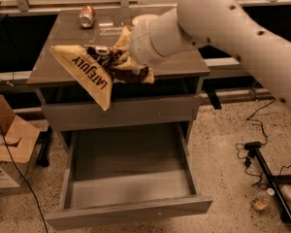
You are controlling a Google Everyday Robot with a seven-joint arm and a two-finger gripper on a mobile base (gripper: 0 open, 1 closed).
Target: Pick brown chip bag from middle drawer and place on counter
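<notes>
The pincer is gripping the brown chip bag, closed on the bag's dark, crumpled end. The bag is hanging in the air, extending left of the pincer. Its tan side lettered "LATE JULY" is slanting downward and facing the camera. The bag's upper part is showing against the front-left portion of the tabletop, and its lower tip is overlapping the closed upper drawer front. Whether the bag is touching the tabletop cannot be told. The middle drawer is standing pulled out below, well apart from the bag. A can is sitting at the tabletop's rear. The white arm is reaching in from the right.
</notes>
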